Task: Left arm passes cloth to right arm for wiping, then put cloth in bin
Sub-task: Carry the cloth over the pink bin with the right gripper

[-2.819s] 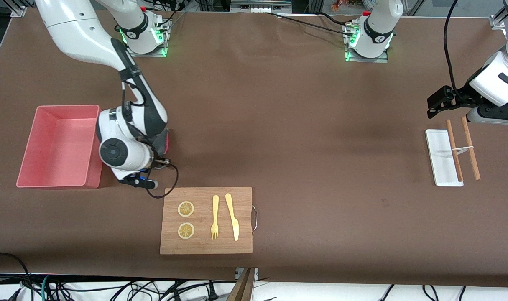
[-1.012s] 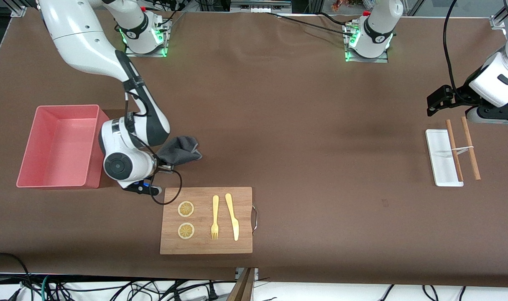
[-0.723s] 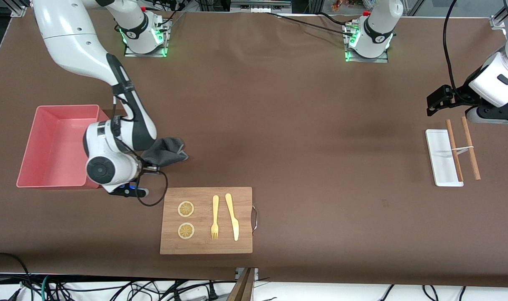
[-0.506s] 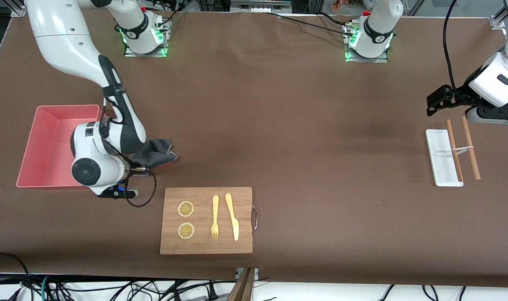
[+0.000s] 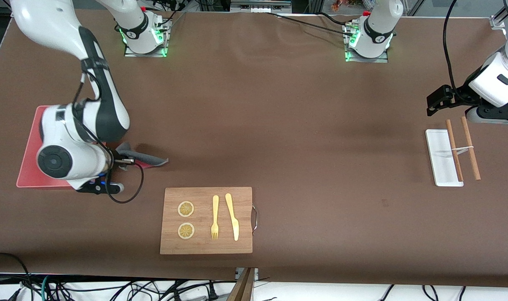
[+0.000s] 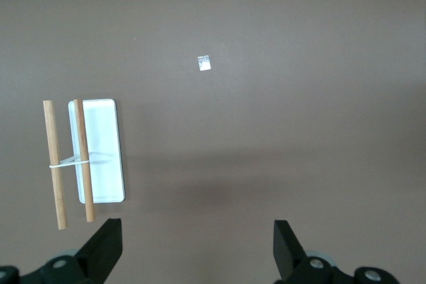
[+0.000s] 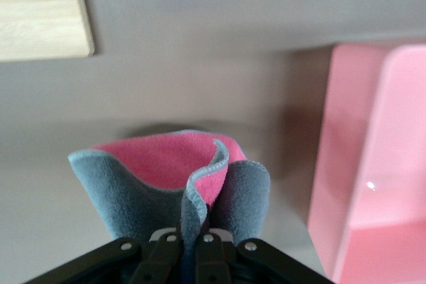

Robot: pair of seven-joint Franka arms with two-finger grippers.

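The pink rectangular plastic bin [image 5: 30,154] sits at the right arm's end of the table. Beside its wall, above the brown tabletop, the right gripper [image 7: 190,239] is clamped on the grey-and-magenta cloth [image 5: 143,156]. The left gripper [image 6: 196,247], fingers spread apart, waits above the table near a flat white tray [image 5: 440,156].

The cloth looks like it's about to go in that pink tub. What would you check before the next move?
1. Right gripper shut on the cloth: ok.
2. Cloth over the bin: not ok, it hangs beside the bin's wall.
3. Cloth lifted above the bin's rim: cannot tell.
4. Bin free of other things: cannot tell, the arm covers most of it.
5. Left gripper open, waiting above the white tray end: ok.
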